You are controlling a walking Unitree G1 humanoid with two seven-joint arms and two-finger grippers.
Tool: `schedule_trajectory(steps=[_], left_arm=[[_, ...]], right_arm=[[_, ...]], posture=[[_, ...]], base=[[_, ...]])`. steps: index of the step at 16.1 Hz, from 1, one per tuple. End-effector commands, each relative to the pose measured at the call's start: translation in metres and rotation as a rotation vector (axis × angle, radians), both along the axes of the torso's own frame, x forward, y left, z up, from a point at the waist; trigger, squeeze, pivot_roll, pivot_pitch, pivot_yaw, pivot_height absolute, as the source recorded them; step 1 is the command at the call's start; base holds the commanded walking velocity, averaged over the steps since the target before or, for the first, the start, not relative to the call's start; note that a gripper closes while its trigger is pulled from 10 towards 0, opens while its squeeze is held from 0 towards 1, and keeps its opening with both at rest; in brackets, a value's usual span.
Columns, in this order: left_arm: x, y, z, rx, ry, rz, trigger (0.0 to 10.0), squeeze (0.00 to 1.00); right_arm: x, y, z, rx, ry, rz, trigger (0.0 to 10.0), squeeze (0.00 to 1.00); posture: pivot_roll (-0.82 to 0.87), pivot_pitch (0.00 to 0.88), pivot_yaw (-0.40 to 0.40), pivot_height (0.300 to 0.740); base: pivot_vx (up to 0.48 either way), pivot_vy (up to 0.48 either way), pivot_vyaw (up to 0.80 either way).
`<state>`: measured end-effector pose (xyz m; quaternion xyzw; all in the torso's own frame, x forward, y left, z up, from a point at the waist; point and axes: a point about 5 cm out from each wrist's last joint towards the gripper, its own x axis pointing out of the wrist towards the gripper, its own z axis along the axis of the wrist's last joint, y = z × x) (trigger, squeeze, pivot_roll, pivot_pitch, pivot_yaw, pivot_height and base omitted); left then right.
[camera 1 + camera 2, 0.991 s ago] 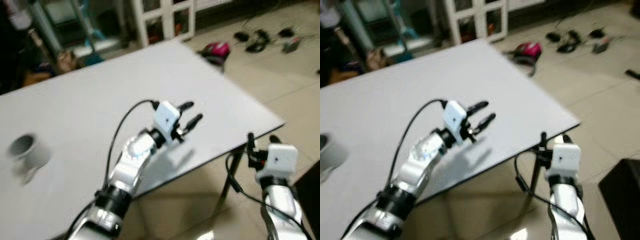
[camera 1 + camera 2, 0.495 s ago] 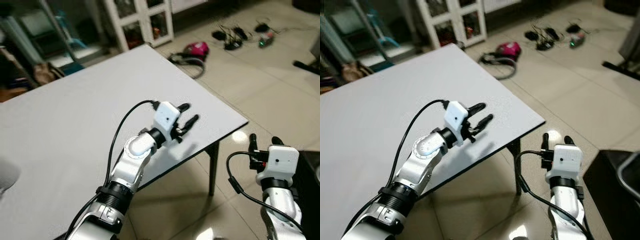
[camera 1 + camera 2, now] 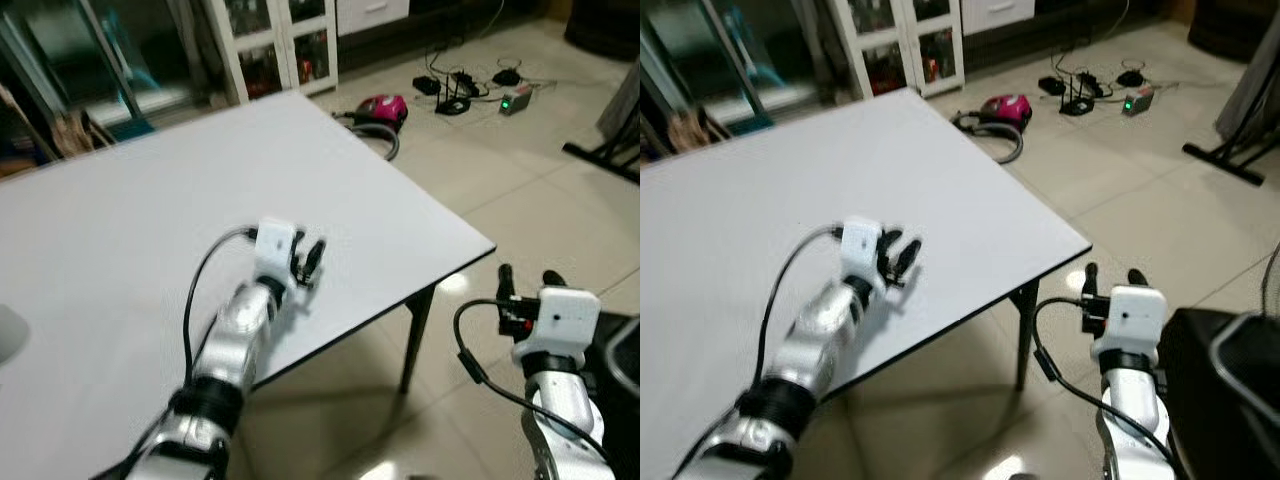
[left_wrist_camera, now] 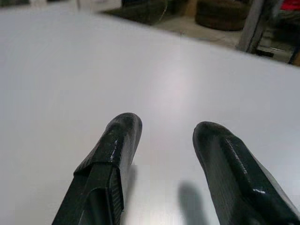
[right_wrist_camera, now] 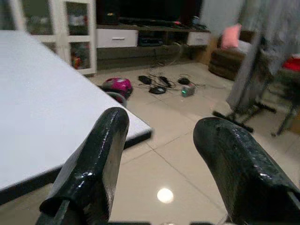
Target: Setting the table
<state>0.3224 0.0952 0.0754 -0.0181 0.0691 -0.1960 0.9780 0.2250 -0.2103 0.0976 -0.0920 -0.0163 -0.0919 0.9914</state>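
Change since before: the left gripper (image 3: 308, 262) has drawn back toward the robot and lower over the table, and its arm shows blurred; half a second ago it stood higher and further out toward the table's right corner. The whole picture has also shifted a little, so the camera has moved too.
Left gripper: it hovers low over the plain white rectangular table (image 3: 150, 210), a little inside the near edge. In the left wrist view its two black fingers (image 4: 110, 161) stand apart with a clear gap, and nothing is between them.
Right gripper: the right gripper (image 3: 525, 278) hangs beside the table, off its right corner, above the floor. In the right wrist view its two black fingers (image 5: 96, 164) are spread wide and hold nothing.
Task's thing: a pale grey blurred shape (image 3: 8, 335) lies at the far left border of the left eye view, on the table, well apart from the left gripper, on its left. I cannot tell what it is.
Table: its right corner (image 3: 1080, 245) points toward the floor of beige glossy tiles (image 3: 520, 190).
Floor things: a pink and black vacuum cleaner (image 3: 380, 108) lies near the table's far corner; a bundle of black cables and chargers (image 3: 470, 85) lies further right.
Behind: a white cabinet with glass doors (image 3: 270, 45) stands beyond the table.
Lower right: a dark object (image 3: 1215, 385) stands just beside the right arm.
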Motion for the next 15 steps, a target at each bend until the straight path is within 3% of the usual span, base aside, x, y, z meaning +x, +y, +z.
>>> schedule_trajectory(steps=[1,4,7,10,15], left_arm=[[0.002,0.001,0.004,0.007,-0.028,0.021,10.0,0.0],[-0.002,-0.013,0.005,0.038,-0.062,-0.05,10.0,0.0],[-0.002,-0.016,0.006,0.035,-0.08,-0.063,10.0,0.0],[0.008,-0.019,0.022,0.035,-0.128,-0.044,10.0,0.0],[0.011,-0.03,0.039,0.01,-0.2,-0.061,10.0,0.0]], right_arm=[[0.007,0.002,0.001,0.003,0.008,0.025,10.0,0.0],[0.017,-0.007,0.009,-0.01,-0.009,0.017,10.0,0.0],[0.014,-0.01,0.007,-0.021,-0.008,0.01,10.0,0.0],[0.012,-0.002,0.004,0.003,-0.023,-0.004,10.0,0.0],[0.011,-0.005,0.006,0.017,-0.054,-0.006,10.0,0.0]], posture=[[-0.14,0.0,0.061,0.74],[-0.15,0.0,0.053,0.74],[-0.15,0.0,0.069,0.74],[-0.16,0.0,0.092,0.74],[-0.13,0.0,0.085,0.74]], base=[[0.0,0.0,0.0],[0.0,0.0,0.0],[0.0,0.0,0.0],[0.0,0.0,0.0],[0.0,0.0,0.0]])
